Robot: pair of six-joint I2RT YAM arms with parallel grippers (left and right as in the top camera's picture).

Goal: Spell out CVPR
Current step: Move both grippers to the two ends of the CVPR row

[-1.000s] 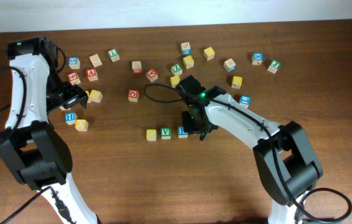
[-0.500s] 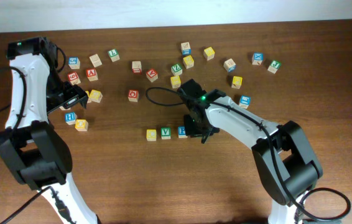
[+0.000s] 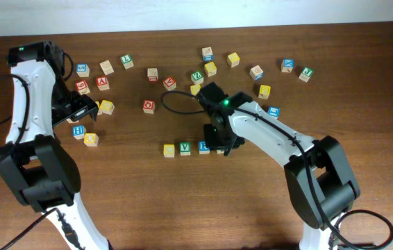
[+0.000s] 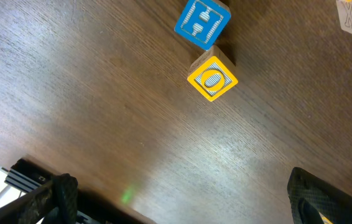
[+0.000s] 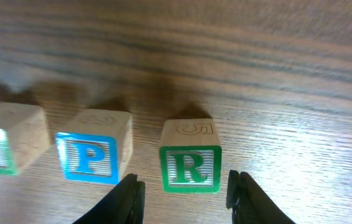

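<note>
**A:** Why does the right gripper (image 5: 187,186) sit so low at the end of the row?

**B:** Its fingers (image 5: 130,198) stand apart on either side of the R block (image 5: 190,167), with bare wood showing on each side. So it is let go, not squeezing. I judge the block is being set down as the last letter.

**A:** Where is the word?

**B:** Mid-table (image 3: 182,208), nearer the robot than the scattered spare blocks. Overhead, a yellow block (image 3: 169,150), which I take for the C, the V block (image 3: 185,148) and the P block (image 3: 203,146) lie in a line. The R is hidden under the gripper there.

**A:** How does the R look?

**B:** A green letter in a green frame on pale wood, upright, just beside the blue P with a narrow gap, and close to level with it.

**A:** And the left gripper (image 4: 182,186)?

**B:** It is spread wide with nothing between its fingers, hovering over bare wood near a yellow O block (image 4: 212,79), well apart from the row. I'd guess it is simply keeping clear
</note>
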